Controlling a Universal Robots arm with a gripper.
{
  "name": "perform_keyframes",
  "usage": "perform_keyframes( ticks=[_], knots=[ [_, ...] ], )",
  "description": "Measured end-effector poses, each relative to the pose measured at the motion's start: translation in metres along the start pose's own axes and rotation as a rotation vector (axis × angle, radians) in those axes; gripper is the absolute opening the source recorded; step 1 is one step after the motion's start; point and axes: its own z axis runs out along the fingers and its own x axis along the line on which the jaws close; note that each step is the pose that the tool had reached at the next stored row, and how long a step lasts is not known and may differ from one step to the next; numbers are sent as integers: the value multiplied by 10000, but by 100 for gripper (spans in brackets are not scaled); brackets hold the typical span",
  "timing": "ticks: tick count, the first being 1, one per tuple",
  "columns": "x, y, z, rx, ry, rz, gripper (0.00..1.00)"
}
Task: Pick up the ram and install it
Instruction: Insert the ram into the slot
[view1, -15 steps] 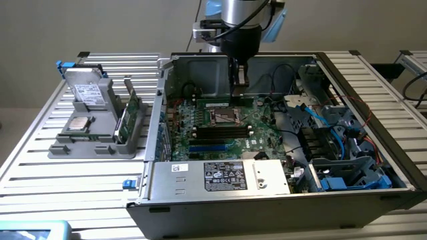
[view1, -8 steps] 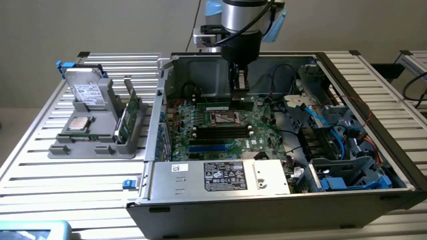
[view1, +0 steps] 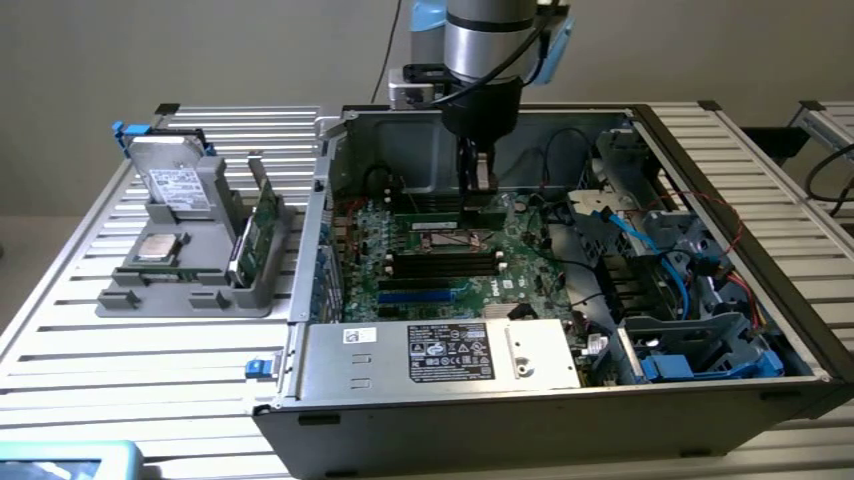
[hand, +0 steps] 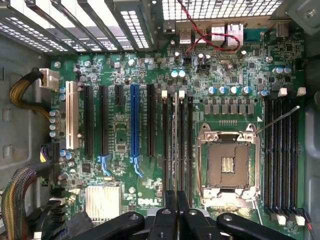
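My gripper (view1: 475, 182) reaches down into the open computer case (view1: 320, 200), above the back part of the green motherboard (view1: 441, 285). In the wrist view its black fingers (hand: 167, 220) stand shut on the ram (hand: 175, 145). I see the ram edge-on as a thin pale strip running out from between them. It lies along the black memory slots (hand: 165, 150) beside the open CPU socket (hand: 227, 162), in line with them. I cannot tell whether it touches a slot. White slot latches (hand: 164, 93) sit at the far ends.
A second bank of memory slots (hand: 282, 150) lies past the socket. Cable bundles (hand: 22, 95) and blue cables (view1: 641, 240) crowd the case sides. The power supply (view1: 441, 350) fills the front. Outside the case, a grey holder (view1: 187, 290) carries a hard drive (view1: 180, 185) and green boards (view1: 263, 215).
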Motion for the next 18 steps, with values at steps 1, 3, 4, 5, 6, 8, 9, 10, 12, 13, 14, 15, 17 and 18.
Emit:
perform_keyframes(
  ticks=[1, 3, 4, 5, 6, 8, 9, 10, 12, 13, 14, 15, 17, 18],
  knots=[
    [0, 0, 15, -8, 1, -1, 12],
    [-2, -1, 44, -18, 1, -2, 12],
    [-3, -1, 58, -20, 1, -2, 12],
    [-4, -1, 72, -21, -1, -3, 12],
    [-5, -1, 84, -23, 1, -3, 12],
    [-7, 0, 107, -24, 1, -3, 12],
    [-8, -1, 117, -23, 1, -3, 12],
    [-8, -1, 127, -24, 1, -3, 12],
    [-10, 0, 148, -24, 0, -3, 12],
    [-11, 0, 158, -25, 0, -3, 12],
    [-12, 0, 166, -26, 1, -2, 12],
    [-12, 0, 174, -27, 1, -3, 12],
    [-13, 0, 190, -29, 1, -3, 12],
    [-14, 0, 196, -30, 1, -3, 12]
  ],
)
